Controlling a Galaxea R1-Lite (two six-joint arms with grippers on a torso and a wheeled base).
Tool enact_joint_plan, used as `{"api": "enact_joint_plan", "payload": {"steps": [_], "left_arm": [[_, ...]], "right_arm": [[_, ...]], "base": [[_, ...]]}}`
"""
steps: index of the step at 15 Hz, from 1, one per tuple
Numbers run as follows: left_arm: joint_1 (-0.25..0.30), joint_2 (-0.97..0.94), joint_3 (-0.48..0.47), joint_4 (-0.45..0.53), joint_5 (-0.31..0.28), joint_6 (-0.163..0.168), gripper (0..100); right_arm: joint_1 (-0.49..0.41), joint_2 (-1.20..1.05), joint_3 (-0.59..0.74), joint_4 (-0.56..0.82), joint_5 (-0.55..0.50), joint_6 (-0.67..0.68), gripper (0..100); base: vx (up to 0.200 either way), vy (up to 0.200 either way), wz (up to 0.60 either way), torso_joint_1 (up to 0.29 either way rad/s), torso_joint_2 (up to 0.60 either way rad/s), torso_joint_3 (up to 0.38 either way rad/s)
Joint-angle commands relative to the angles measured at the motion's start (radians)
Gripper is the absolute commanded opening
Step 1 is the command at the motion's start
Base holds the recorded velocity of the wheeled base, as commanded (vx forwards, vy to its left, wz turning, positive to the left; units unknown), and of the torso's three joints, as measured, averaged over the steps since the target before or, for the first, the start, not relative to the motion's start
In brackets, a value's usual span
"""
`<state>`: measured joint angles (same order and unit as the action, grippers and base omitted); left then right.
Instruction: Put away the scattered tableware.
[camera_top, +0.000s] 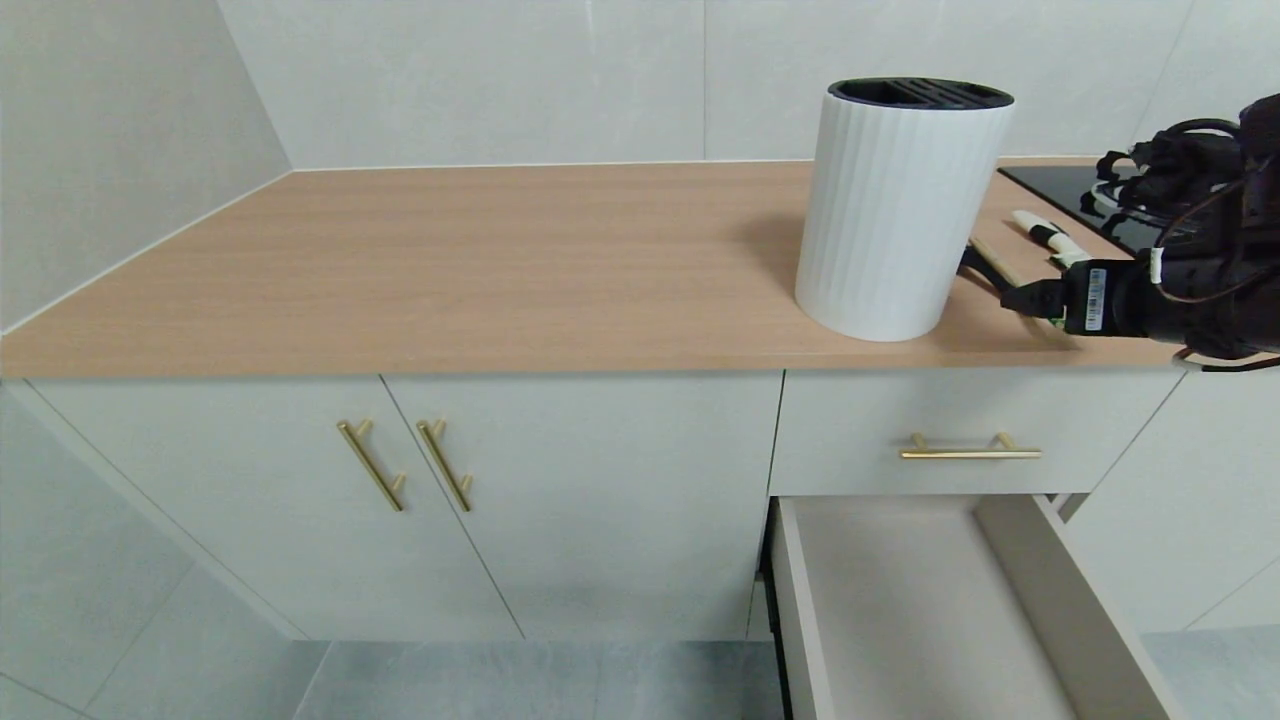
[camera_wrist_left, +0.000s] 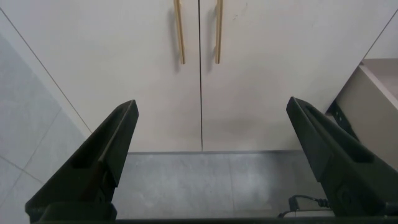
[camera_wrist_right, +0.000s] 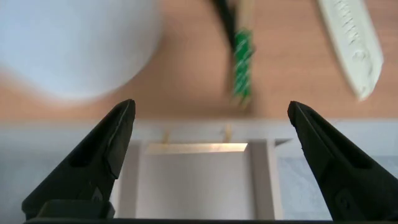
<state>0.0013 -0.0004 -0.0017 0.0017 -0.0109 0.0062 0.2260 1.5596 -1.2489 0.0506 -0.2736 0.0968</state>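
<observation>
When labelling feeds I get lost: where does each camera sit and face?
Head: up high, facing down at counter, white holder, open drawer; right arm at its right edge.
Left wrist: low, facing cabinet doors and floor; open left gripper frames it.
Right wrist: over the counter edge, facing utensils; open right gripper.
Shared: head and right wrist show white holder, drawer.

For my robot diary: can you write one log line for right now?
right gripper: open, over counter edge by chopsticks | left gripper: open, facing cabinet doors | white holder: on counter | lower drawer: open
</observation>
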Motion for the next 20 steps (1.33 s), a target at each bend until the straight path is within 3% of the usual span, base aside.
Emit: {"api": "enact_joint_plan", "payload": {"steps": [1,15,16,20], "left_arm": [[0.0,0.0,0.0,0.0,-0.001,0.0,100],[0.0,0.0,0.0,0.0,0.0,0.0,100],[0.0,0.0,0.0,0.0,0.0,0.0,100],[0.0,0.0,0.0,0.0,0.0,0.0,100]], "right_arm": [[-0.045,0.079,-0.006,-0.038,0.001,-0.002,100],[-0.068,0.139,-0.014,-0.08,0.004,0.0,100],[-0.068,0.139,-0.015,-0.081,0.004,0.003,0],[-0.068,0.131,-0.015,-0.081,0.004,0.004,0]], "base": [[0.0,0.0,0.0,0.0,0.0,0.0],[0.0,0.0,0.0,0.0,0.0,0.0],[0.0,0.0,0.0,0.0,0.0,0.0],[0.0,0.0,0.0,0.0,0.0,0.0]]}}
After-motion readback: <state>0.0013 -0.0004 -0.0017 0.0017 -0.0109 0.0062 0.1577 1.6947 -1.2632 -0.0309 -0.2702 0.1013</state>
